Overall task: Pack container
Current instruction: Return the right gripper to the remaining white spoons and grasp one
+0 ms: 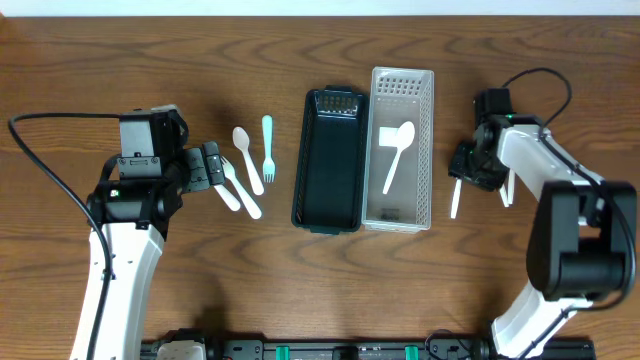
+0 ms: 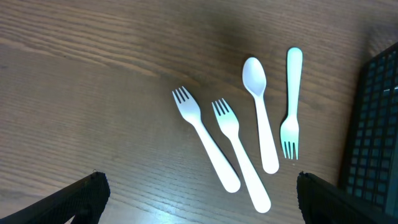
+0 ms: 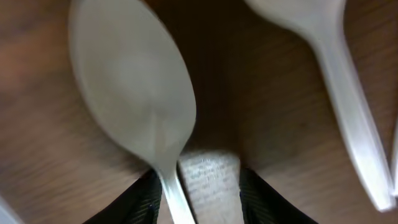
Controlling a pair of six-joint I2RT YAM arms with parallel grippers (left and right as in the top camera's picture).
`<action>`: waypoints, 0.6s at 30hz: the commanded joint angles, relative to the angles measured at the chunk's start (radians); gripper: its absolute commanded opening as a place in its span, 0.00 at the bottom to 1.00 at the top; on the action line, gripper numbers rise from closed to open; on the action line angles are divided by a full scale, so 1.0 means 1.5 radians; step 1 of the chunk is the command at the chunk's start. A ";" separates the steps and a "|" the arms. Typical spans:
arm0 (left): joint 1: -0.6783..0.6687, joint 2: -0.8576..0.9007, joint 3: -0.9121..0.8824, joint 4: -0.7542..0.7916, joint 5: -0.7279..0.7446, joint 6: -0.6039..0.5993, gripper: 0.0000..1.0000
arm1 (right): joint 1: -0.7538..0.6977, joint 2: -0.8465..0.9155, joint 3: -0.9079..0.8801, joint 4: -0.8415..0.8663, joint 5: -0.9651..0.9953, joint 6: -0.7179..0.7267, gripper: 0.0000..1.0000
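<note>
A black container (image 1: 330, 160) and a clear perforated container (image 1: 430, 150) stand side by side at the table's middle; one white spoon (image 1: 397, 150) lies in the clear one. My left gripper (image 1: 210, 165) is open and empty just left of two white forks (image 2: 205, 146) (image 2: 239, 152), a white spoon (image 2: 261, 112) and a teal fork (image 1: 268, 150). My right gripper (image 1: 470, 165) is low over the table right of the clear container. Its open jaws (image 3: 199, 193) straddle the handle of a white spoon (image 3: 130, 81), which lies against one finger. Another white utensil (image 3: 336, 74) lies beside it.
The black container's edge (image 2: 379, 124) shows at the right of the left wrist view. A white handle (image 1: 455, 198) sticks out below the right gripper, and another (image 1: 507, 188) lies under the right arm. Cables run from both arms.
</note>
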 commanded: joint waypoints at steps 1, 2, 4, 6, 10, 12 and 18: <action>0.003 0.001 0.015 -0.002 -0.006 0.011 0.98 | 0.004 0.032 -0.004 0.002 -0.011 0.013 0.42; 0.003 0.001 0.015 -0.002 -0.006 0.011 0.98 | 0.004 0.038 -0.004 0.002 -0.011 0.013 0.41; 0.003 0.001 0.015 -0.002 -0.006 0.011 0.98 | 0.004 0.046 -0.005 0.002 -0.011 0.013 0.36; 0.003 0.001 0.015 -0.002 -0.006 0.011 0.98 | 0.007 0.047 -0.005 0.001 -0.011 0.012 0.32; 0.003 0.001 0.015 -0.002 -0.006 0.011 0.98 | 0.013 0.044 -0.004 0.002 -0.011 0.010 0.18; 0.003 0.001 0.015 -0.002 -0.006 0.011 0.98 | 0.014 0.038 -0.004 0.002 -0.010 0.009 0.12; 0.003 0.001 0.015 -0.002 -0.006 0.011 0.98 | 0.015 -0.064 0.012 -0.017 -0.011 -0.023 0.01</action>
